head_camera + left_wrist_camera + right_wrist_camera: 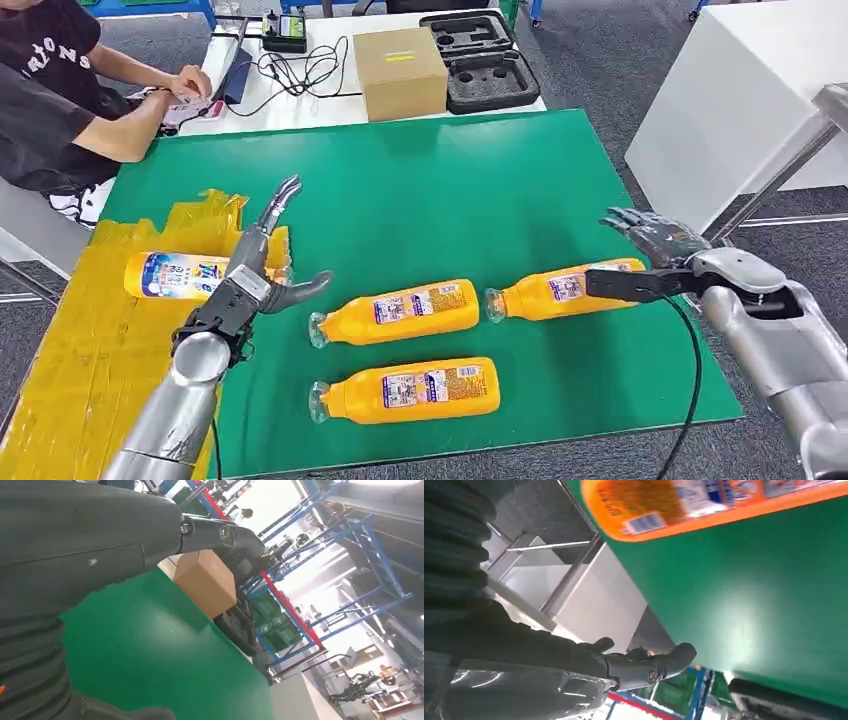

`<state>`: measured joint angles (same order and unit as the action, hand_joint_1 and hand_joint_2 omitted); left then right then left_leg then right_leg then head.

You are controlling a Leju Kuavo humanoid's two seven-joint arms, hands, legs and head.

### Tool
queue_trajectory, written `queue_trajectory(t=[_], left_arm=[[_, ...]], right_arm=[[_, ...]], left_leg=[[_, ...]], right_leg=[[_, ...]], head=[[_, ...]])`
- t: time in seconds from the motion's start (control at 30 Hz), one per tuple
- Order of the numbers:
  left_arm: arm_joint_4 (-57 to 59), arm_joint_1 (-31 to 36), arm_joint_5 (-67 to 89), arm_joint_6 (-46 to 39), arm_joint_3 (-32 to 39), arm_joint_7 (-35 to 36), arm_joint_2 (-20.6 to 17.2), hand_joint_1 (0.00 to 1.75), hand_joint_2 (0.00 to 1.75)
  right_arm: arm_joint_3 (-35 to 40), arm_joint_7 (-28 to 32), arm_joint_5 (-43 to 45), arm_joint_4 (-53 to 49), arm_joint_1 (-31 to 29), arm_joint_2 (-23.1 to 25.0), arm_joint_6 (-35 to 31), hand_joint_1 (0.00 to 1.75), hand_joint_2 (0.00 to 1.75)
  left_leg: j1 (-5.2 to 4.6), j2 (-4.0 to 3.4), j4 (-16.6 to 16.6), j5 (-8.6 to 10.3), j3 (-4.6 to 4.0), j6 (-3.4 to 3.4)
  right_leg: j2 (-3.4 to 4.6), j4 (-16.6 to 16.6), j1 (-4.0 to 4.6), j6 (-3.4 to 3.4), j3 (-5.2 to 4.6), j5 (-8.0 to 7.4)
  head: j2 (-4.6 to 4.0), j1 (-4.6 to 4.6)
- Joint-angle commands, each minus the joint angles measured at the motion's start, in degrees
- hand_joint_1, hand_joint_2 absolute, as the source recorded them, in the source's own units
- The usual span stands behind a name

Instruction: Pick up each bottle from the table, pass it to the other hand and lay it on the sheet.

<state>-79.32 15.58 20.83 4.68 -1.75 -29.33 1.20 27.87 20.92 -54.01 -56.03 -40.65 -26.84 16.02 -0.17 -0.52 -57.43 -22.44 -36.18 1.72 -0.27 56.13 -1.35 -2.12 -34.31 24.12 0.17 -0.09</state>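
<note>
Green surface, yellow sheet at 9 o'clock carrying one bottle. Three orange bottles lying centre to 3 o'clock. Left hand over sheet edge, fingers spread, empty. Right hand at 3 o'clock beside nearest bottle, fingers spread.

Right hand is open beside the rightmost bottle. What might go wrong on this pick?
1. The right hand sits at the base end of the rightmost bottle, near the table's edge; a nudge may roll it.
2. Its neck nearly touches the middle bottle, which may get knocked.
3. The left hand hovers over the bottle on the sheet.
</note>
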Motion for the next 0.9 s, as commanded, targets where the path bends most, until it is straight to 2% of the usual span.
queue_trajectory(t=[0.03, 0.53, 0.63, 0.9], left_arm=[[5.9, 4.0, -0.2, 0.2, 0.6, 0.2, 1.1, 0.0, 1.75], [6.1, 3.7, -0.4, 0.2, 0.6, 0.4, 0.9, 0.0, 1.75], [6.7, 4.2, -0.8, 0.4, 0.4, 0.6, 0.8, 0.0, 1.75], [9.0, 4.8, -1.4, 0.8, -0.1, 1.0, 0.9, 0.0, 1.75]], right_arm=[[9.5, -1.0, -0.1, 17.6, -6.5, 7.1, -0.2, 0.0, 1.75], [9.8, -1.2, 0.3, 19.2, -6.4, 7.4, -0.2, 0.0, 1.75], [11.5, -0.9, 0.4, 21.2, -7.0, 7.8, 2.3, 0.0, 1.75], [11.6, -2.5, 1.8, 20.7, -4.4, 4.7, 2.5, 0.0, 1.75]], left_leg=[[0.14, -0.1, 0.0, -0.13, 0.33, -0.14], [-0.08, 0.03, 0.0, -0.04, 0.08, -0.06], [-0.07, 0.04, 0.0, -0.05, 0.1, -0.07], [-0.06, 0.17, 0.0, -0.03, 0.11, -0.06]], right_leg=[[0.17, -0.1, 0.14, 0.17, 0.32, 0.02], [-0.03, 0.0, -0.01, 0.05, 0.06, 0.0], [-0.03, 0.0, 0.0, 0.06, 0.09, 0.01], [-0.16, 0.0, 0.0, 0.04, 0.12, 0.03]], head=[[0.0, -0.02], [0.0, -0.02], [0.0, -0.02], [0.0, 0.0]])
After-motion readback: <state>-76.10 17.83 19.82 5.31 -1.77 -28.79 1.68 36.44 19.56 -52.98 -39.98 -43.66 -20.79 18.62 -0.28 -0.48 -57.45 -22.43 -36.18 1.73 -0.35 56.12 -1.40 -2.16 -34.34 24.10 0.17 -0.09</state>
